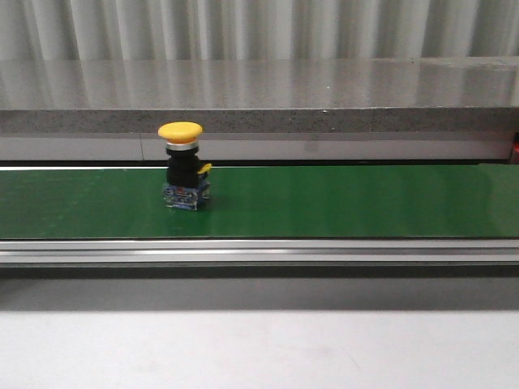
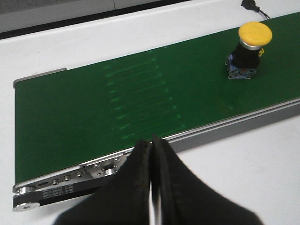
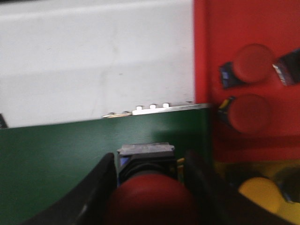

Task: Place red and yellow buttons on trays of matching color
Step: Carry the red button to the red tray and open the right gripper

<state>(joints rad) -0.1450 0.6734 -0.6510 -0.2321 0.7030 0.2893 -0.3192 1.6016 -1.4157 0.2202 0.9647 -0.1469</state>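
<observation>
A yellow button (image 1: 180,166) stands upright on the green belt (image 1: 340,203), left of centre; it also shows in the left wrist view (image 2: 248,49). My left gripper (image 2: 151,143) is shut and empty, at the belt's near edge by its end roller, well away from that button. My right gripper (image 3: 151,161) is shut on a red button (image 3: 150,199), its fingers on either side of the black body, above the belt's end next to the red tray (image 3: 206,56). Neither gripper shows in the front view.
The red tray holds two red buttons (image 3: 246,63) (image 3: 248,112) and part of another (image 3: 288,68) at its edge. A yellow tray (image 3: 288,213) beside it holds a yellow button (image 3: 260,194). White table (image 3: 93,61) lies beyond the belt. A grey ledge (image 1: 259,89) runs behind.
</observation>
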